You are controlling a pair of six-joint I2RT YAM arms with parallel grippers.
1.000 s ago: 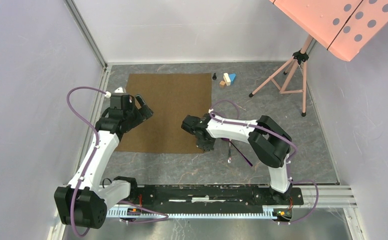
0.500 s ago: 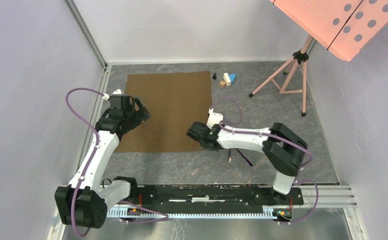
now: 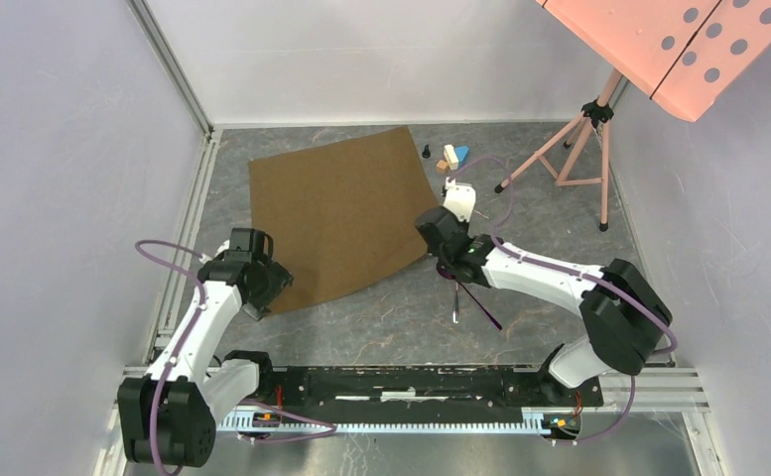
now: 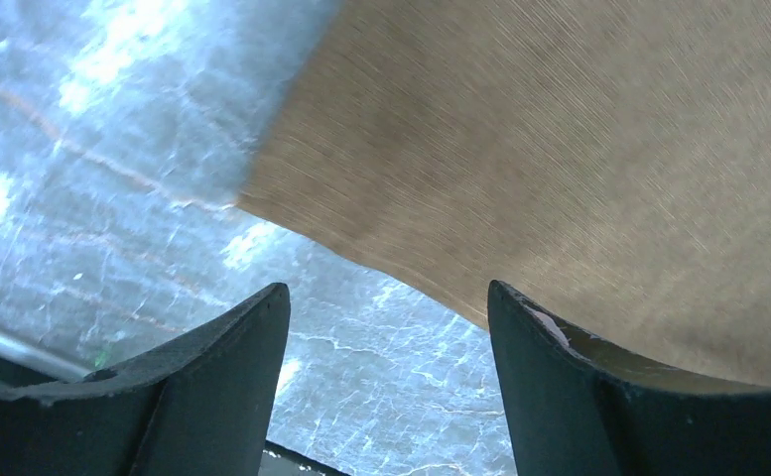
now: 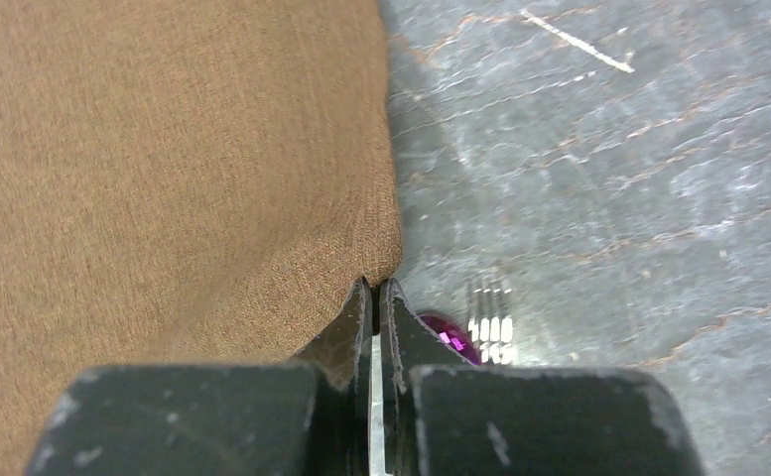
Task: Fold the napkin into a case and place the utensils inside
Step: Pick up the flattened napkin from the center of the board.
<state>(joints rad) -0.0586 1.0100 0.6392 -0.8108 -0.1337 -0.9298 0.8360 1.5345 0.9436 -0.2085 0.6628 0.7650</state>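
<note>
Napkin (image 3: 336,213): one open, unfolded brown sheet, lying on the grey marbled table (image 3: 381,332), left of centre, with its near right corner held up off the table by the right gripper. It sits askew to the table edges. Its far right corner points toward the back wall, and its near left corner lies closest to the arm bases.

Right gripper (image 5: 376,288): fingers pressed together on the napkin's near right corner. In the right wrist view the cloth narrows to a point exactly where the two dark fingertips meet. The weave puckers slightly toward that point.

Left gripper (image 4: 386,307): fingers spread wide and set low at the napkin's near left corner. In the left wrist view the cloth edge curves across the gap between the two fingers (image 4: 212,387), and bare table shows beneath it. The edge runs down behind the right-hand finger. Whether either finger touches the cloth cannot be told.

Spoon (image 3: 482,310) and fork (image 3: 454,302): both lie on the bare table just right of the napkin's near right corner, beneath the right forearm and off the cloth. They are close together, and the spoon's thin handle angles toward the near right. In the right wrist view the glossy purple bowl shows just behind the closed fingertips, with bright metal tines beside it.

Toy blocks (image 3: 450,157): a small cluster at the far edge of the table, just beyond the napkin's far right corner.

Tripod (image 3: 570,149): pink legs standing at the far right of the table. They carry a pink perforated panel (image 3: 679,40) that overhangs the upper right of the overhead view.
</note>
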